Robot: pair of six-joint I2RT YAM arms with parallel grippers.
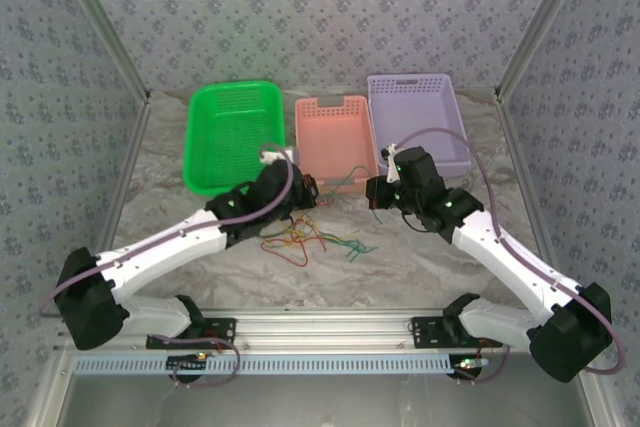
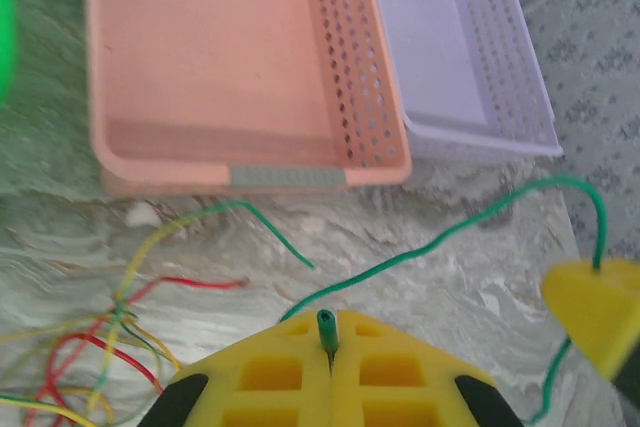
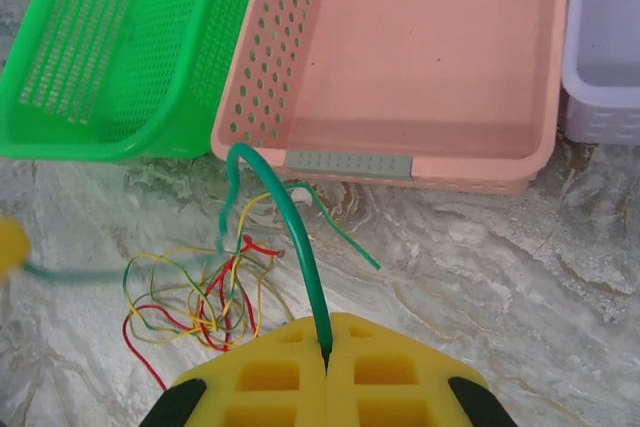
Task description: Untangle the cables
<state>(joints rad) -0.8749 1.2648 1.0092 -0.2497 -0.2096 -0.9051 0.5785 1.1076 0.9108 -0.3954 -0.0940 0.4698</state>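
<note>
Broadly, a marbled table (image 1: 430, 272) carries everything. The left arm (image 1: 170, 242) and the right arm (image 1: 505, 259) both reach in toward its middle. Along the far side stand a green basket (image 1: 200, 137), a pink basket (image 1: 335, 142) and a purple basket (image 1: 415, 107), side by side. The left gripper (image 2: 329, 347) is pinched closed on a green cable (image 3: 306, 257), whose tip pokes up between the yellow fingers. The right gripper (image 3: 326, 347) is clamped on that same green cable, which arches across between the two. The other cables (image 1: 300, 240), red, yellow, orange and green, lie in a loose tangle on the table just in front of the pink basket, near the left gripper.
</note>
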